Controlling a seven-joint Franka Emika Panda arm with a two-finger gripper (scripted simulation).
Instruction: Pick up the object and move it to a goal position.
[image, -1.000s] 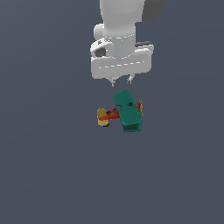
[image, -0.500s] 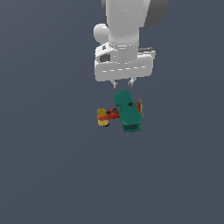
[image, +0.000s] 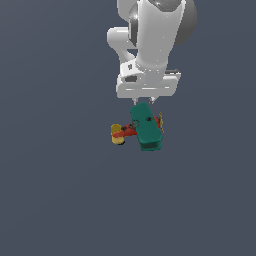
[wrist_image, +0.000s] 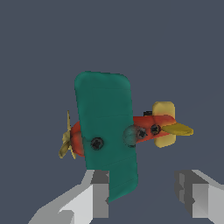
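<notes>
In the exterior view I see the arm coming straight down from the top of the picture, white and grey, with its gripper hanging just above the toy plane. Only the short tips of the fingers show under the white block of the hand, so from here I cannot tell how far apart they stand. The plane sits on the flat dark grey floor, roughly in the middle of the picture. Its broad teal wing runs away from the camera toward the gripper, the red body crosses under it, the yellow tail points to the exterior view's left and the yellow propeller to the exterior view's right. The far end of the wing lies right below the fingertips; whether they touch it I cannot say.

In the wrist view I look down on the plane from above (a much clearer look). The gripper stands wide, its two grey fingers well apart and holding nothing. One end of the teal wing reaches in beside one finger, overlapping its edge in the picture, while the other finger is clear of the plane. The propeller and the tail stick out on opposite sides of the wing, and dark screw heads dot the wing and body.
</notes>
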